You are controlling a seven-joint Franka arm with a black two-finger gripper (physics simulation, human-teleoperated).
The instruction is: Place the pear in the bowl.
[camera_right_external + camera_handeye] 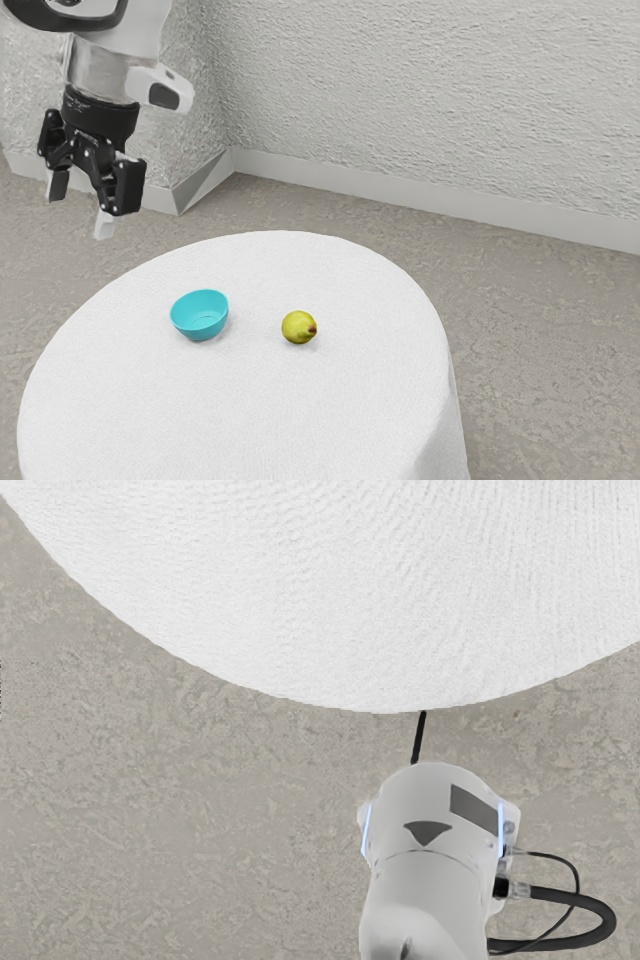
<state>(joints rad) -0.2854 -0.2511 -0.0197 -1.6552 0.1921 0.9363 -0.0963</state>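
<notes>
The upright bowl (199, 318) and pear (297, 327) sit apart, inside the round counter's edge (443, 330), the end effector (81, 206) spread wide, empty

- No text, label, brand, number or sign can be read in either the exterior view or the wrist view.
</notes>
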